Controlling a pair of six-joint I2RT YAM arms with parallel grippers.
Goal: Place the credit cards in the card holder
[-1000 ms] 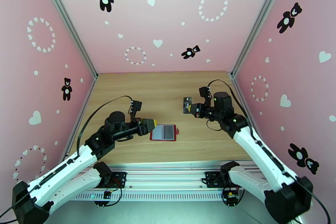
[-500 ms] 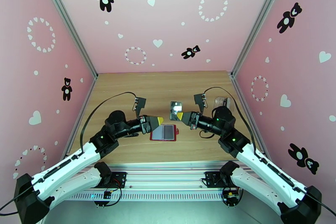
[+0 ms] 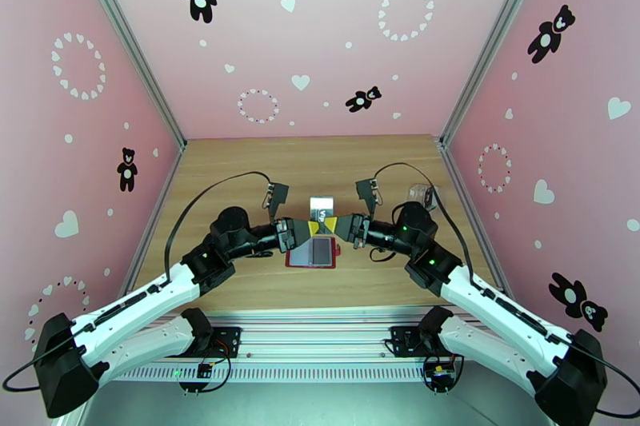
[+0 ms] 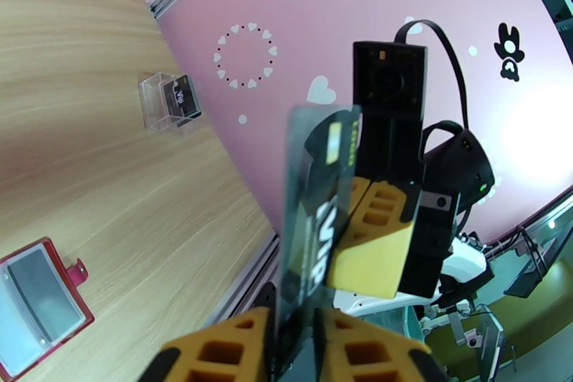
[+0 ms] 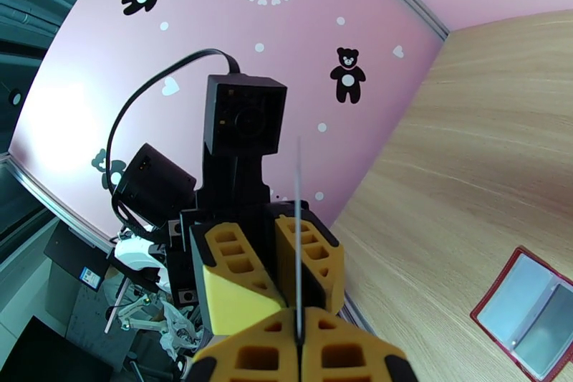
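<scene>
- Step in hand: claw-to-claw handover of one credit card (image 3: 322,205). It is in mid-air at the centre of the overhead frame, just above the card holder (image 3: 314,252).
- Right claw (image 3: 330,225): closed on the card. Its own wrist view has the card edge-on and upright, pinched between the pads at bottom centre.
- Left claw (image 3: 314,225): jaws drawn in close on either side of the same card, low centre in its wrist view. I cannot tell whether the pads press on it or a sliver of gap remains.
- Card holder: open and flat on the bench (image 3: 240,172), with a red rim, pale grey pockets facing up and the snap tab on its right edge. The pockets look unfilled, so I judge the task early.
- Clear box (image 3: 422,194): right of centre in the overhead frame, well apart from the holder. The left wrist view shows a second card (image 4: 180,98) standing inside it.
- Next move, as I judge it:
  - The left claw needs a firm pinch before the right claw lets go.
  - The card must then tip from upright to a shallow angle, with its edge lined up on a pocket mouth.
  - A thin, slick card could twist or drop if the release is mistimed.
- Writing: "VIP" in white on the held card. The yellow patch above it carries print too small to read. The second card also reads "VIP". No brand is legible.
</scene>
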